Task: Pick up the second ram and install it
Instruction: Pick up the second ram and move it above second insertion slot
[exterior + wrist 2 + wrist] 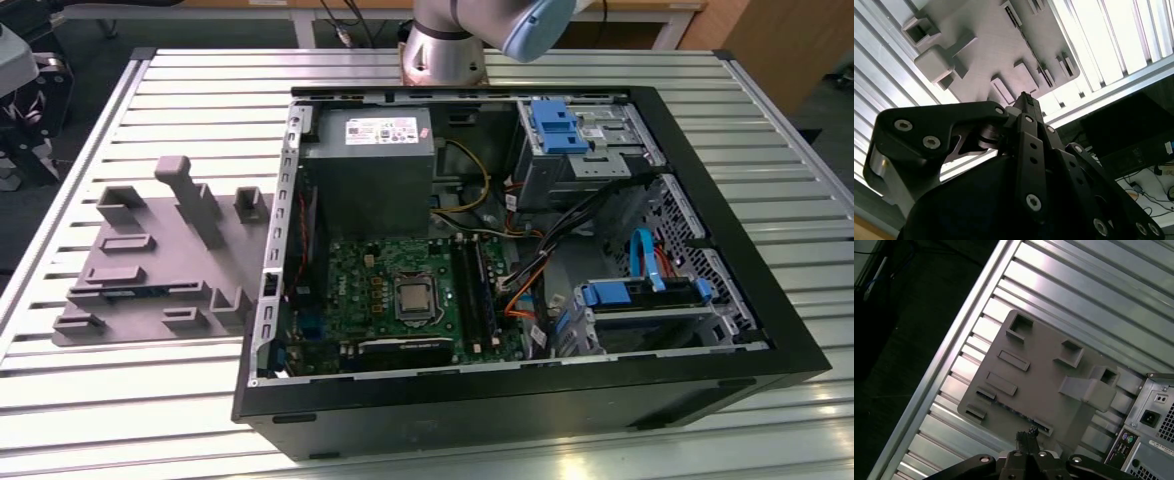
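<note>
Tool (pixel 1027 432), clenched empty, hangs over grey moulded plastic tray (pixel 1054 365) near the slatted metal counter (pixel 1089 285) edge; thin blue-green ram stick (pixel 1015 409) stands edgewise in the tray's slot.

1 case (pixel 534 385) stands on 1 table (pixel 120 400), 1 tray (pixel 147 250) beside it. In the case: 1 motherboard (pixel 387 270), 1 power supply (pixel 367 170), 2 blue brackets (pixel 550 125) (pixel 641 293). On the tray, seemingly 1 ram (pixel 1014 411).

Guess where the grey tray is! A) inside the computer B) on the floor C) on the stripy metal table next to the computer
C: the grey tray lies on the slatted metal table, to the exterior view's left of the open computer case.
</note>
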{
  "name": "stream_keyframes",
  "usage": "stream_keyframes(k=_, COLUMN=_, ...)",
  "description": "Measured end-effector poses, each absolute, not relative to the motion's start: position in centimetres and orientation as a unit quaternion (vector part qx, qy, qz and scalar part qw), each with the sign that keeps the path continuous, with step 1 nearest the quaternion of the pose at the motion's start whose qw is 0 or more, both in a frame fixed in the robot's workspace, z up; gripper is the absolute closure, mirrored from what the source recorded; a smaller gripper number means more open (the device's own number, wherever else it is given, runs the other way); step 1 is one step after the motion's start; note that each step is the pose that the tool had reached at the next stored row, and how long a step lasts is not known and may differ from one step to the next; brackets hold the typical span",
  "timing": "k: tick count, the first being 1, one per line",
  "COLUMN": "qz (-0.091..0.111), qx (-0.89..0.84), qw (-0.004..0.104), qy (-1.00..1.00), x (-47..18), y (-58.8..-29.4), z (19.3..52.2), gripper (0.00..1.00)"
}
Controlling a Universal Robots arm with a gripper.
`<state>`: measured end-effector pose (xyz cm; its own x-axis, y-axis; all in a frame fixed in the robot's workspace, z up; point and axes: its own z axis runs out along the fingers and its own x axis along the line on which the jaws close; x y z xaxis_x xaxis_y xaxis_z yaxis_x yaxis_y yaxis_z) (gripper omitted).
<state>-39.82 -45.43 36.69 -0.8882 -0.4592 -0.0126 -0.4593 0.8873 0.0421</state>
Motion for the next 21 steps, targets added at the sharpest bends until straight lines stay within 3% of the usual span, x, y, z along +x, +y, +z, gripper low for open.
stream_keyframes(k=21, qz=0.022, qx=-0.302, qw=0.000, qy=0.953, x=-39.82, y=-45.43, z=36.66, gripper=0.89)
